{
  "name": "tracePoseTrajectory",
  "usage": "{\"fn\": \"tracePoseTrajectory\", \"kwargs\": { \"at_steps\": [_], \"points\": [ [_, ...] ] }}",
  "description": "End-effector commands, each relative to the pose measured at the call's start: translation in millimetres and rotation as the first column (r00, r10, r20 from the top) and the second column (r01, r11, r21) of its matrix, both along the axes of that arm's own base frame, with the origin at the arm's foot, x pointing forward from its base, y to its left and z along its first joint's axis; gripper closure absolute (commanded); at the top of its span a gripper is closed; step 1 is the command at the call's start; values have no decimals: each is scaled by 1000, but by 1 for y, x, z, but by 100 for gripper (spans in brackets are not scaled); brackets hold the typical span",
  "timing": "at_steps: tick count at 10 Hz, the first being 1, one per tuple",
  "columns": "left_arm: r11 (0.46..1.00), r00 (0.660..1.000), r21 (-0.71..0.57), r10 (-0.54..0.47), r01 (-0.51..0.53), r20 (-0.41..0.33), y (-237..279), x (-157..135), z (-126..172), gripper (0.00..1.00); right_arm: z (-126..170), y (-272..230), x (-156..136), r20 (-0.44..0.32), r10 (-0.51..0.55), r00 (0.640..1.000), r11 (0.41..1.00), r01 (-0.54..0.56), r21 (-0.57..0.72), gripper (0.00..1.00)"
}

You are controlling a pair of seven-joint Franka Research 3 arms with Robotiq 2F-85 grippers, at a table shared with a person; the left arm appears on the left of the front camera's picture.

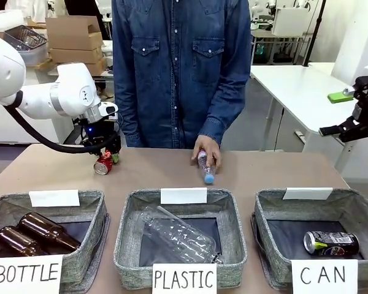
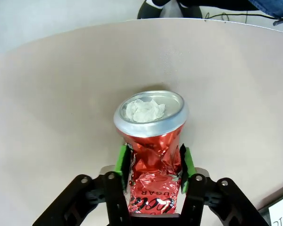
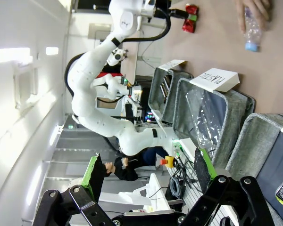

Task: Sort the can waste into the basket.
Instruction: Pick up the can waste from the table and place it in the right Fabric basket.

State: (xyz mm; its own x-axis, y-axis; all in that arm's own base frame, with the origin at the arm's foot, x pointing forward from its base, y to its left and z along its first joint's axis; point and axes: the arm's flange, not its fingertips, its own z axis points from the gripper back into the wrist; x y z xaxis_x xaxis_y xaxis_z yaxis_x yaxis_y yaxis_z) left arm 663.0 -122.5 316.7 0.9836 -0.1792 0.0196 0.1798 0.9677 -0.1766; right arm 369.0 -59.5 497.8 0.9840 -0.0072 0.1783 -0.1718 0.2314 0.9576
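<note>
My left pincer (image 2: 153,165) is pinching the red can (image 2: 151,122) at its crumpled waist, pads touching both sides, far left on the table (image 1: 264,168); the can is looking light, thin and slick, liable to crush; its stiffer rim end is offering firmer purchase; my right pincer (image 3: 147,169) is hanging wide open, empty; the basket (image 1: 273,205) signed CAN is sitting near right.

Red can (image 2: 153,162), silver top; black can (image 1: 330,242), green-yellow marks; grey basket (image 1: 265,214), dark lining.

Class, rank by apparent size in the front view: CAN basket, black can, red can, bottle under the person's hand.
1. CAN basket
2. black can
3. bottle
4. red can.
</note>
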Motion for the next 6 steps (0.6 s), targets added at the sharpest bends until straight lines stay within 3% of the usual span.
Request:
{"fn": "tracePoseTrajectory", "kwargs": {
  "at_steps": [1,3,6],
  "points": [
    [999,1000,29,20,-20,-9,0,-5,4,86,1,-3,-1,16,13,1000,1000,-13,-2,0],
    [999,999,28,33,-33,0,3,-9,10,100,1,-3,-1,16,13,1000,1000,-13,-2,0],
    [1000,1000,16,5,-4,-17,28,-26,46,100,1,-3,-1,16,13,1000,1000,-13,-2,0]
  ]
}}
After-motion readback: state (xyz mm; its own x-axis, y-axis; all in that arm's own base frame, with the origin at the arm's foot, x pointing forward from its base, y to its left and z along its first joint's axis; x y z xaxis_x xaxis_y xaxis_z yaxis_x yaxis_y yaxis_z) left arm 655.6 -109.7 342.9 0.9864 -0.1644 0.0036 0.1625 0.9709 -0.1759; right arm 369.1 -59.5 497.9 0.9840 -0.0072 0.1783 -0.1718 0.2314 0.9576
